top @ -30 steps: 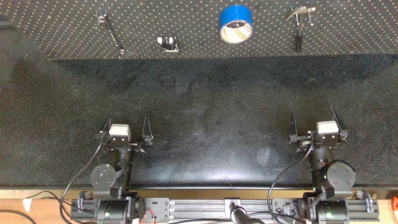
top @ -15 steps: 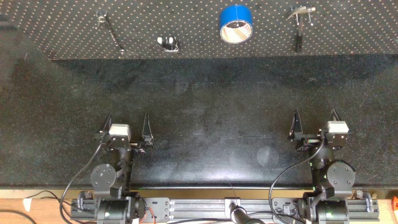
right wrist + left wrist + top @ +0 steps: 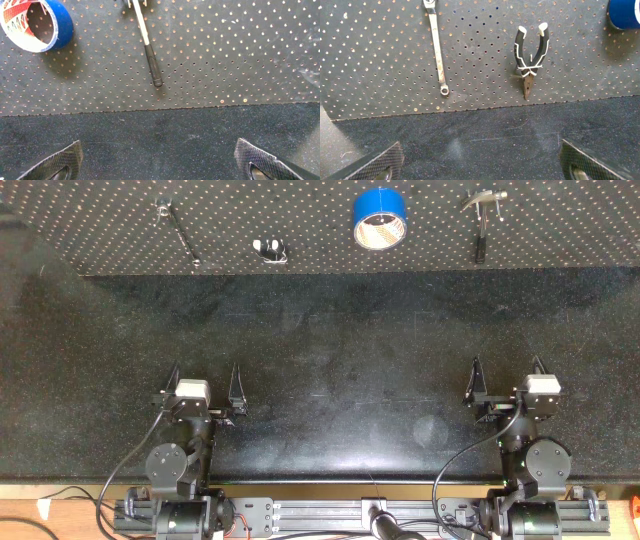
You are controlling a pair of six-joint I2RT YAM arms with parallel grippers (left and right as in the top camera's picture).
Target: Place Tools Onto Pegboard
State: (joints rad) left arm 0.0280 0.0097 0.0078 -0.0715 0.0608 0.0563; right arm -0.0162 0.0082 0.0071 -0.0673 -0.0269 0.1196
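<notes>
All four tools hang on the pegboard (image 3: pixel 60 230) just as they did a second ago: one wrench (image 3: pixel 177 230), one pair of pliers (image 3: pixel 270 249), one blue tape roll (image 3: pixel 379 219), one hammer (image 3: pixel 481 220). My right gripper (image 3: pixel 505 378) has drifted slightly rightward. It and the left gripper (image 3: pixel 204 383) sit over the black table (image 3: pixel 330 350), well apart from the board, both with jaws spread wide.

Even, bright light casts soft shadows on the pegboard (image 3: pixel 320 210).

A black, speckled worktop (image 3: pixel 330 350) bears faint pale scuff marks (image 3: pixel 430 428) near its front edge.
</notes>
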